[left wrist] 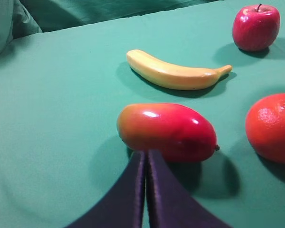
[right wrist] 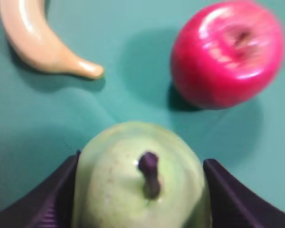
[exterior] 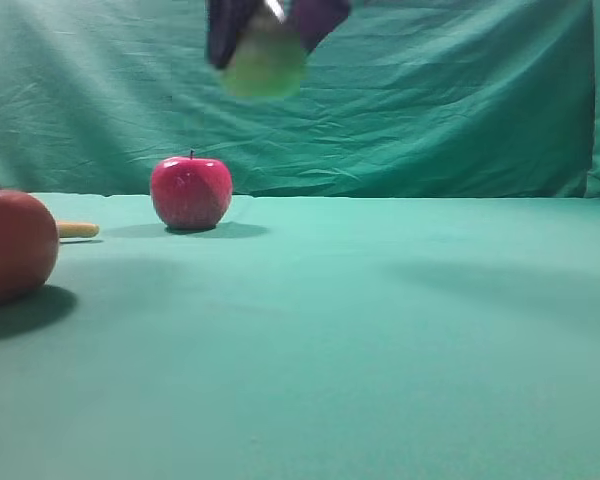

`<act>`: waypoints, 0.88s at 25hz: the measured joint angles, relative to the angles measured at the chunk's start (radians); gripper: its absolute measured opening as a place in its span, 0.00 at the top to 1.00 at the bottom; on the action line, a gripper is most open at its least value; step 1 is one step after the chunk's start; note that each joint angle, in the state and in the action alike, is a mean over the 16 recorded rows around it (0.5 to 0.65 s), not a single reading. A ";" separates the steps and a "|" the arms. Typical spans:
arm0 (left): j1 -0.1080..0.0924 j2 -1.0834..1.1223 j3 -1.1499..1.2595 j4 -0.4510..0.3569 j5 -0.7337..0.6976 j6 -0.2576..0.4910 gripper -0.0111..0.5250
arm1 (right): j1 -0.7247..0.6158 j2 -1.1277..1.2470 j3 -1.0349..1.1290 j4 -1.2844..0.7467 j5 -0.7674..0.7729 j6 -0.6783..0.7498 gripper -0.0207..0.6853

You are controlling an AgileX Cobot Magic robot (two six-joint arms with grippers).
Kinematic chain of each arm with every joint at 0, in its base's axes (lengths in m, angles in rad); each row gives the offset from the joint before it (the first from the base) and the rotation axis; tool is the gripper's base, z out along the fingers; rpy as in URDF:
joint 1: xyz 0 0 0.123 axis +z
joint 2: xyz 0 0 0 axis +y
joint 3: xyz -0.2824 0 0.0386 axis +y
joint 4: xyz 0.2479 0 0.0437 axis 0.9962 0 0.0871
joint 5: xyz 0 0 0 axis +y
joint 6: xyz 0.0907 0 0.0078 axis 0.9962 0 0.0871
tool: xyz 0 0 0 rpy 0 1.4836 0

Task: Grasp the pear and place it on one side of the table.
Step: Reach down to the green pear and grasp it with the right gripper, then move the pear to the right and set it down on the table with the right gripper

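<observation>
Here the pear point(right wrist: 140, 183) sits stem-up between the dark fingers point(right wrist: 42, 202) of the right hand point(exterior: 267, 35), gripped on both flanks and lifted high above the teal surface point(exterior: 380, 340). Below it lie the red apple point(exterior: 191, 192) and a banana point(right wrist: 35, 40). The left hand point(left wrist: 146, 194) is closed, empty, near a mango point(left wrist: 167, 131) and an orange point(left wrist: 271, 127).

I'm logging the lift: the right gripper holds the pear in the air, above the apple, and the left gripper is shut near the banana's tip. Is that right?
One detail is off. The left gripper is shut, but it sits by the mango, not the banana, as the left wrist view shows. The right gripper does hold the pear in the air, above the apple.
</observation>
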 joint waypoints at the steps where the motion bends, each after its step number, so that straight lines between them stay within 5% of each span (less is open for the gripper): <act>1: 0.000 0.000 0.000 0.000 0.000 0.000 0.98 | -0.026 -0.038 0.035 -0.005 0.000 0.001 0.31; 13: 0.000 0.000 0.000 0.000 0.000 0.000 0.98 | -0.314 -0.296 0.596 -0.036 -0.257 0.059 0.31; 22: 0.000 0.000 0.000 0.000 0.000 0.000 0.98 | -0.373 -0.238 0.754 -0.036 -0.481 0.086 0.31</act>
